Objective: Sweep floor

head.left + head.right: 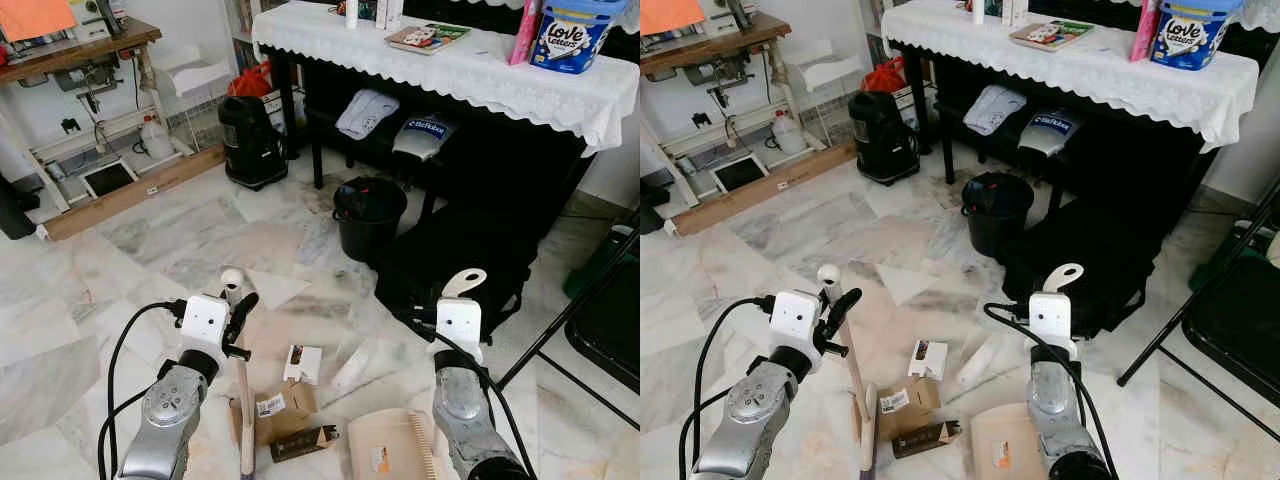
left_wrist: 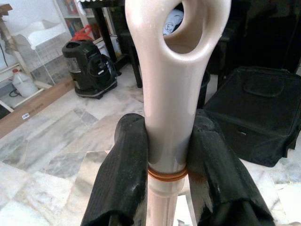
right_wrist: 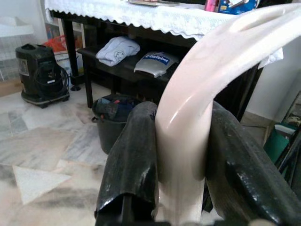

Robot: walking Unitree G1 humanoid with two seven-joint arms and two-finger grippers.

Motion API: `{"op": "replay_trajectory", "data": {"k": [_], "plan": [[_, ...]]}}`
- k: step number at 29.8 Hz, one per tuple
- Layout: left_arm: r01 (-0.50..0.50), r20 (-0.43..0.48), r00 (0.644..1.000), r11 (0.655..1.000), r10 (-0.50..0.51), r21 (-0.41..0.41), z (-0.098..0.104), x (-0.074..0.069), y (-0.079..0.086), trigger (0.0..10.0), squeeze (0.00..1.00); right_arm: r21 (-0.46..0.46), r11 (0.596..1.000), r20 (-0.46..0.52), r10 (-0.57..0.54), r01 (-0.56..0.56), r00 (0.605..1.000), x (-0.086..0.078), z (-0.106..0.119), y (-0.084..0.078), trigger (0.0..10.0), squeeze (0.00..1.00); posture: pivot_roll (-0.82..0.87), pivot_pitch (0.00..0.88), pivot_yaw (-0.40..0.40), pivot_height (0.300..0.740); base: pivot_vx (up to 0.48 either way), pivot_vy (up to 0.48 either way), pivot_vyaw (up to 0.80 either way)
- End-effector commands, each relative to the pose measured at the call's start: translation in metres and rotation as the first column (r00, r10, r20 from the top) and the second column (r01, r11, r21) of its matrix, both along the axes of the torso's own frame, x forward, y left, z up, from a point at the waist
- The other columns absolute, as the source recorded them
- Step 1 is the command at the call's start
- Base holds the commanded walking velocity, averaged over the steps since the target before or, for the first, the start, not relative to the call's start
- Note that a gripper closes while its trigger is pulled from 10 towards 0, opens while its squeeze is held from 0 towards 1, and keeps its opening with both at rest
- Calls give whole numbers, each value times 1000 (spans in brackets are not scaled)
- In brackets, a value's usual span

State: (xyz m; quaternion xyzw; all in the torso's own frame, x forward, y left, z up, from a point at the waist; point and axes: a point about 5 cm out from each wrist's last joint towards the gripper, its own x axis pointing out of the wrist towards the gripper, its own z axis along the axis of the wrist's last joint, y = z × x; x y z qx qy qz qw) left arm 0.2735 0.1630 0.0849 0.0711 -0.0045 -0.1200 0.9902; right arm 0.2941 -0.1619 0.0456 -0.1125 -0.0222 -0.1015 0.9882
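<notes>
My left gripper (image 1: 238,312) is shut on a cream broom handle (image 1: 243,400) that stands nearly upright, its looped top (image 1: 232,279) just above the black fingers (image 2: 127,165). Low on the right, my right gripper (image 1: 459,300) is shut on the curved cream handle (image 3: 188,127) of a beige dustpan (image 1: 392,446), which rests on the marble floor beside that arm. Between the two arms lies litter: a brown cardboard box (image 1: 272,410), a small white carton (image 1: 304,363), a white tube (image 1: 350,368) and a dark packet (image 1: 303,442).
A black bin (image 1: 368,215) and a black bag (image 1: 450,262) stand ahead under a table with a white lace cloth (image 1: 470,75). A black vacuum cleaner (image 1: 250,140) is at the back left by a wooden plank (image 1: 130,192). A folding chair (image 1: 600,310) stands to the right.
</notes>
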Motion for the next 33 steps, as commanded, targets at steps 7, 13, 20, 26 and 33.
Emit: {"op": "replay_trajectory", "data": {"k": [7,13,20,26,33], "plan": [[0,52,999,1000,0,10,14,3,4,10000,0,-22,999,-20,27,-27,999,0,-7,11,10000,0,114,9,120,740,0,0,0],[-3,63,998,1000,2,12,17,3,6,10000,0,-22,999,-86,35,-37,996,-9,-21,15,10000,0,126,14,125,740,0,0,0],[4,61,998,1000,-5,13,18,3,6,10000,0,-29,999,-141,39,-44,989,-17,-33,19,10000,0,133,19,130,740,0,0,0],[4,59,998,1000,-5,14,18,3,7,10000,0,55,998,-247,43,-31,968,-21,-46,20,10000,0,123,20,131,740,0,0,0],[9,52,999,1000,-10,11,18,4,5,10000,0,126,990,-335,-24,70,942,-27,-57,9,10000,0,121,25,127,740,0,0,0]]}}
